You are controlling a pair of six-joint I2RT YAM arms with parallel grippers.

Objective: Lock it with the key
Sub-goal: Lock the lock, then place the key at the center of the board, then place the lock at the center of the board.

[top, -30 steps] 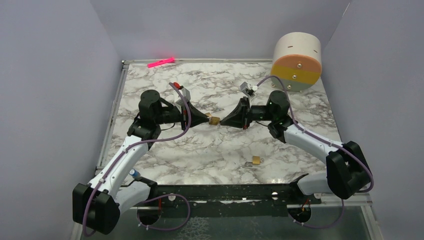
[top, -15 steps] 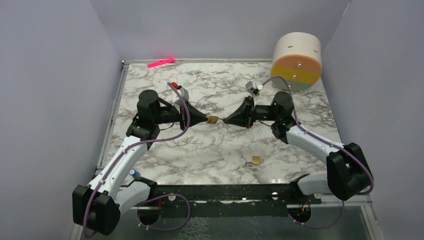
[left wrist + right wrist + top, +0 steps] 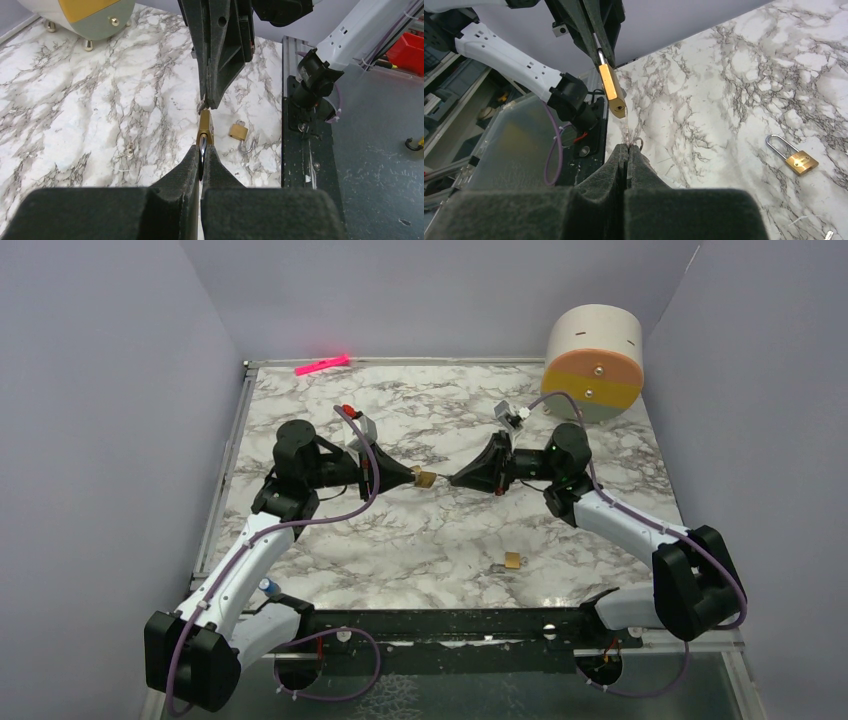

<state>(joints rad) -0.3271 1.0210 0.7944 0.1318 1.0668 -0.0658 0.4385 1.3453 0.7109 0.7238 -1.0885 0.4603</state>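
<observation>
Alignment check, both arms meeting tip to tip in the air above the middle of the marble tabletop [image 3: 400, 540].

Left gripper [image 3: 201, 151] was clamped together on the silver shackle of a small brass padlock [image 3: 205, 131]. The body projected past the fingertips, keyway end facing the other arm. Gripping by the shackle left the bottom face clear of the fingers, presumably so the keyhole stayed reachable.

Right gripper [image 3: 626, 148] was pinched tight on the key [image 3: 627, 133] at its bow end, so only the thin blade stuck out. The blade ran roughly along the padlock's long axis, its tip at the bottom face of the body. Whether the tip had left the keyway could not be told from either wrist view.

Judged step: withdrawal, the key being drawn back out of the padlock. The next move likely calls for a straight pull back along the blade's line, away from the padlock. Risks: the thin blade could flex, and the padlock could pivot on its shackle under side load.

A spare padlock [image 3: 238, 132] lay on the marble nearer the arm bases, shackle open, well apart from both grippers.
</observation>
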